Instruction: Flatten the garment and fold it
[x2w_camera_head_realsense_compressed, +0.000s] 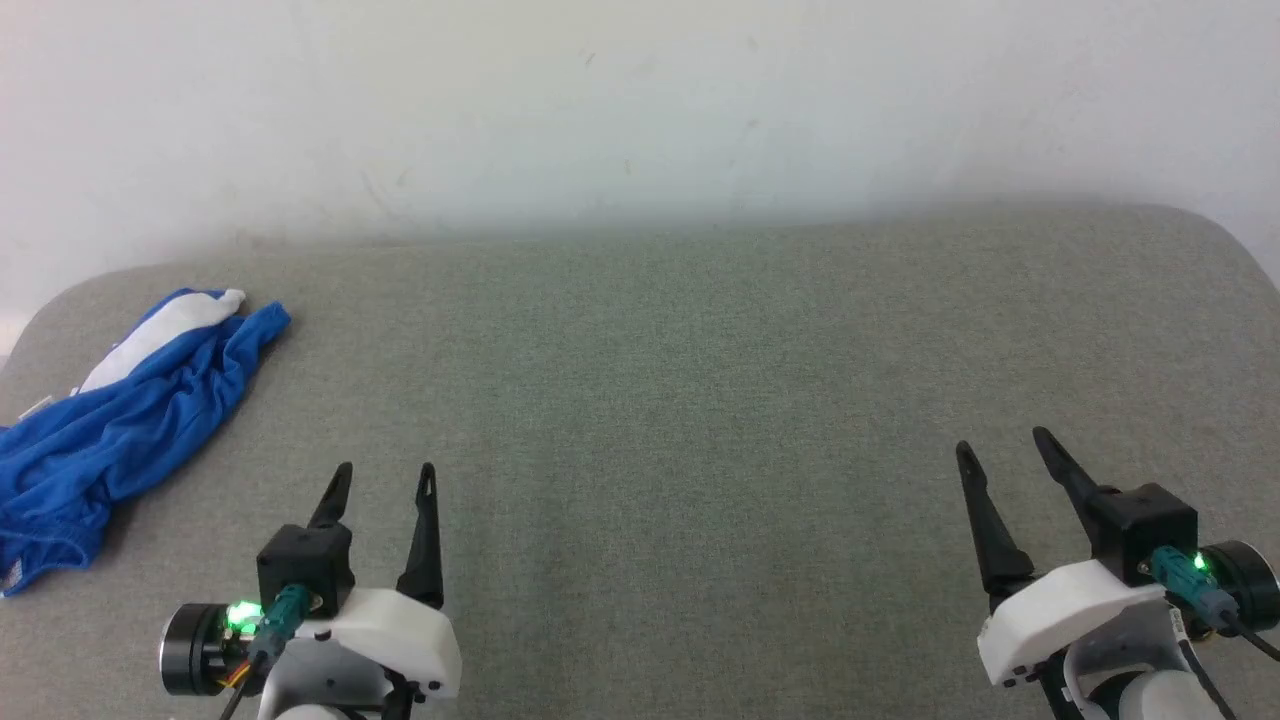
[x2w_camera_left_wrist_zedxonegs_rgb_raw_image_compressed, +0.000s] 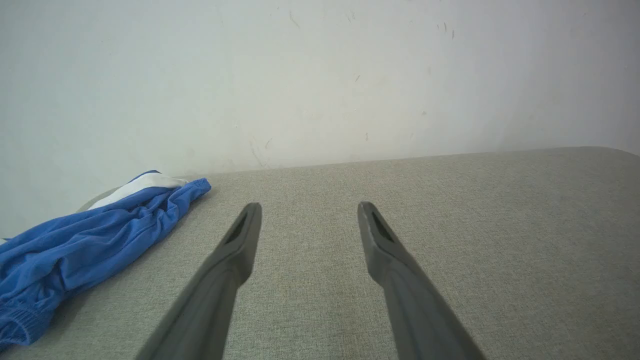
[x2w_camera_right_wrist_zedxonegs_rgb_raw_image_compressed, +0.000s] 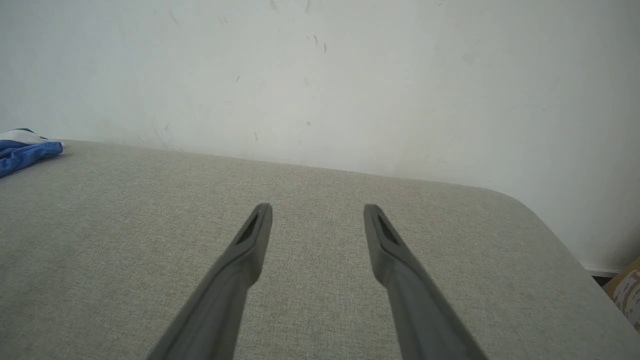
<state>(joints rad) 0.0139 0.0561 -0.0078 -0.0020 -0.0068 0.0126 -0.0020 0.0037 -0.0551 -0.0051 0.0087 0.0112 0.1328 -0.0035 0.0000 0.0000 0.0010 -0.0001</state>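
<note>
Left gripper (x2w_camera_head_realsense_compressed: 386, 467): fingers (x2w_camera_left_wrist_zedxonegs_rgb_raw_image_compressed: 220, 280) spread wide, nothing between them, tips poised over bare fabric. Right gripper (x2w_camera_head_realsense_compressed: 1001, 440): parted just as wide, fingers (x2w_camera_right_wrist_zedxonegs_rgb_raw_image_compressed: 400, 280) empty, clear of any cloth. Both low in the head view, one at each lower corner, pointing toward the wall, well apart from each other.

Under and around them, a grey-green padded surface (x2w_camera_head_realsense_compressed: 700, 400) with rounded corners, running back to a pale, scuffed wall (x2w_camera_head_realsense_compressed: 640, 100).

Off to the left, by the surface's back left corner: the garment (x2w_camera_head_realsense_compressed: 130, 420), bright blue and shiny, heaped in a crumpled strip, white stripe at its far end. Near the left gripper but not touching it; well apart from the right gripper. Cut off by the left edge in the head view and in the left wrist view (x2w_camera_left_wrist_zedxonegs_rgb_raw_image_compressed: 85, 245), so full extent impossible to tell. Gathered waistband at the near end partly out of frame. Most of the cloth buried in its own folds. In the right wrist view, a blue-and-white tip (x2w_camera_right_wrist_zedxonegs_rgb_raw_image_compressed: 25, 150) at the left edge.

Open fabric between the left gripper and the cloth. Past the surface's right edge in the right wrist view, a yellowish patterned thing (x2w_camera_right_wrist_zedxonegs_rgb_raw_image_compressed: 627, 295), cut off and too blurred to name.
</note>
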